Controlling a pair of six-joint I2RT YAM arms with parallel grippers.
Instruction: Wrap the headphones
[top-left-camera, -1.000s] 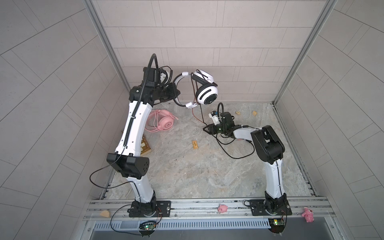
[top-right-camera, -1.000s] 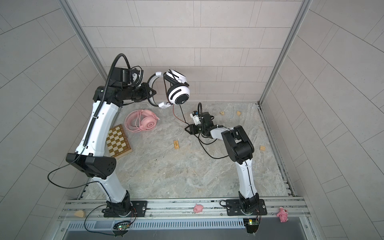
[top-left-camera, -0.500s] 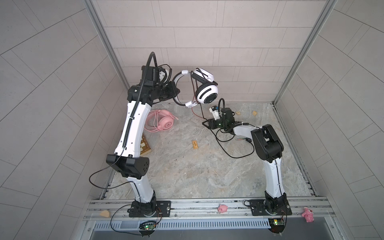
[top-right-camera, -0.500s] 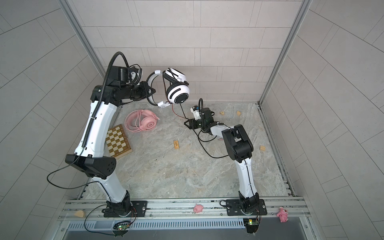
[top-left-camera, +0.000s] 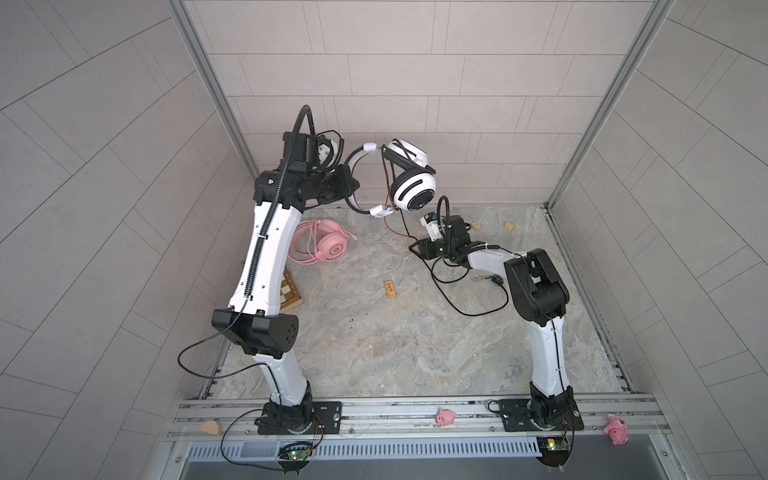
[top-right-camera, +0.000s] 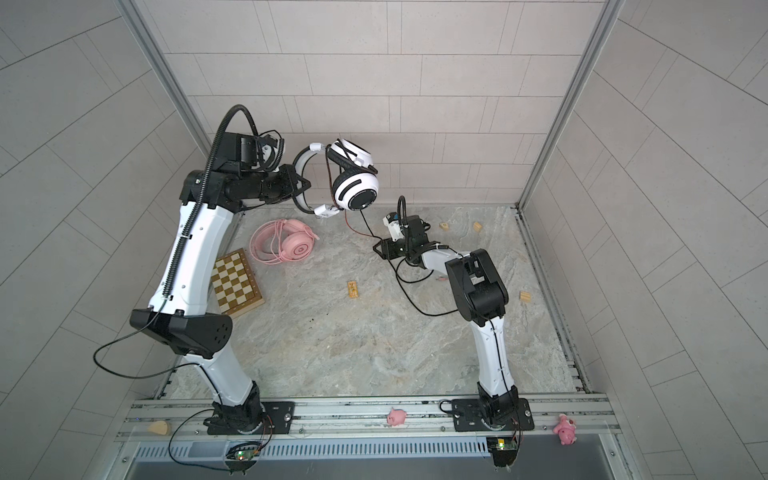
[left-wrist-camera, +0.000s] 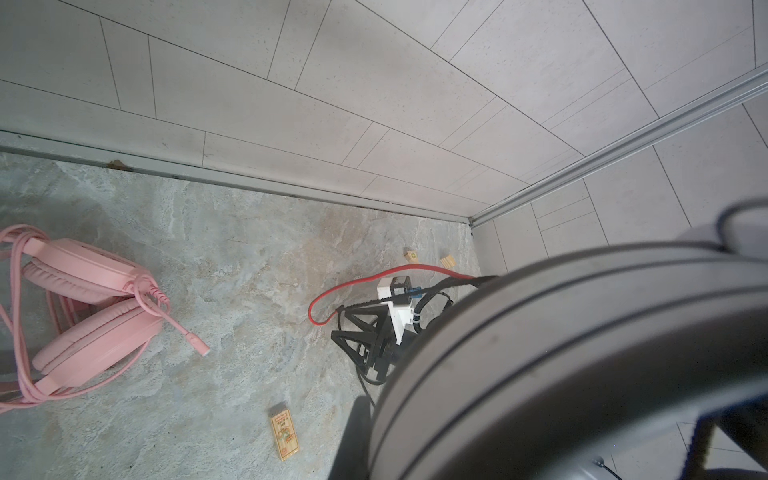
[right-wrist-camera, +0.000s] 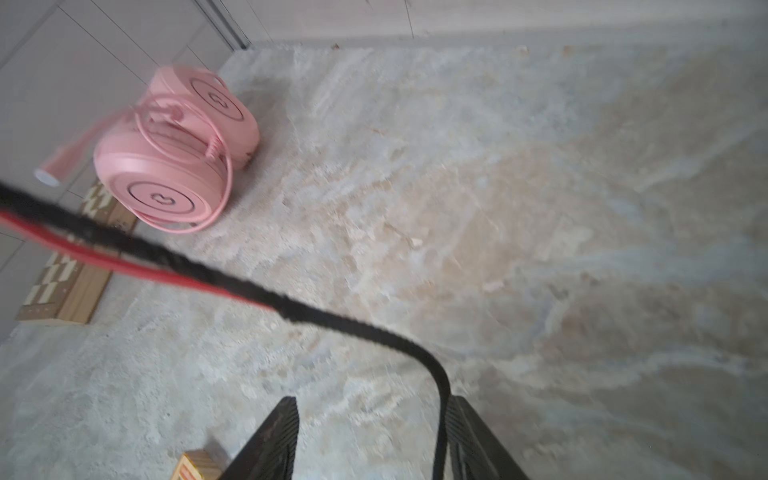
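Presently grips white-and-black headset (top-left-camera: 414, 192) by its band in clamped left tool (top-left-camera: 351, 188), high above bench (top-left-camera: 374, 332); straddles black cable (right-wrist-camera: 374, 336) with parted right tool (right-wrist-camera: 374, 405), unclamped; pink headset (top-left-camera: 328, 246) lying on bench.

You won't find any legible txt here. The small wooden tile (left-wrist-camera: 284, 432) mid-floor has a printed label w/ a red line at one end & a picture below it, too small to read. The pink headphones (right-wrist-camera: 166, 183), far left, show only a ringed curl mark on each earcup, no letters. Far right, a wooden block (left-wrist-camera: 411, 254) bears a greenish mark, unreadable.
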